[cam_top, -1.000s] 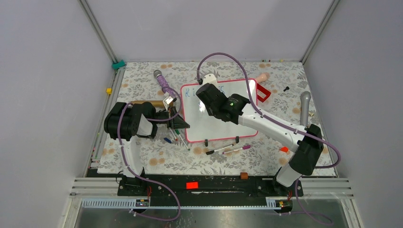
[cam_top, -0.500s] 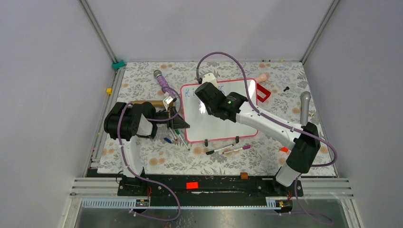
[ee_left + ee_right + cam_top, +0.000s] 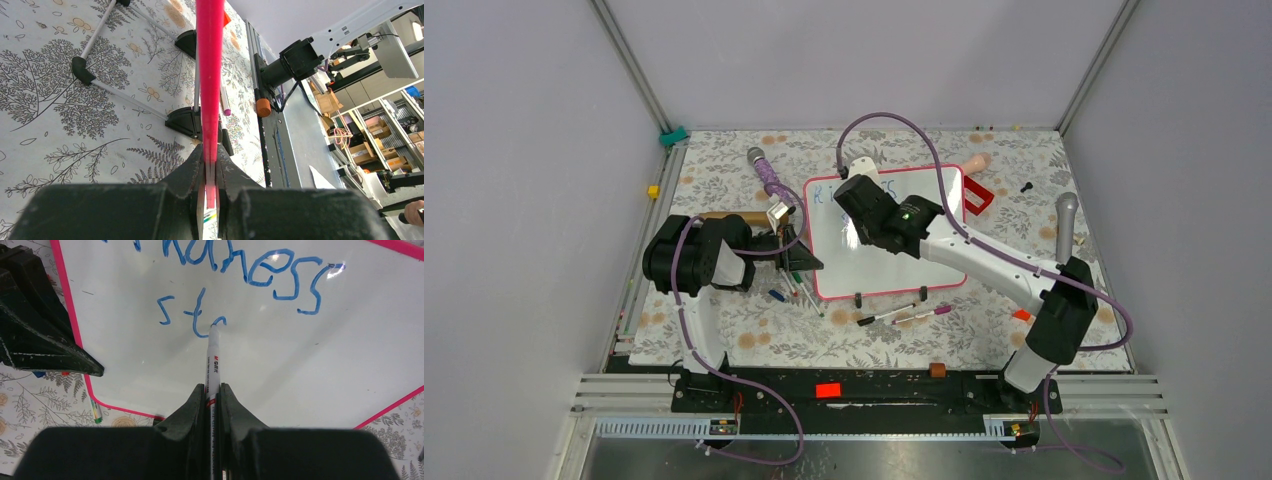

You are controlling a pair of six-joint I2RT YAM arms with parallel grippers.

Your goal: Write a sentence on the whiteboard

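The whiteboard (image 3: 879,272), glossy white with a pink rim, lies in the middle of the floral table. My left gripper (image 3: 810,263) is shut on its left edge; in the left wrist view the pink rim (image 3: 210,75) runs straight into the left gripper (image 3: 210,165). My right gripper (image 3: 852,197) hovers over the board's upper left part, shut on a white marker (image 3: 213,365). The marker's tip touches the whiteboard (image 3: 310,370) at the end of blue letters reading "sta", under a longer blue word. In the right wrist view the right gripper (image 3: 213,390) pinches the marker's barrel.
Two loose markers (image 3: 894,316) lie just in front of the board, and more pens (image 3: 799,290) by its left corner. A purple microphone (image 3: 769,178) lies at the back left, a grey one (image 3: 1065,225) at the right, and a red object (image 3: 979,195) by the board's right edge.
The right gripper with the marker has barely moved over the board. The left arm has stayed still, clamped on the rim.
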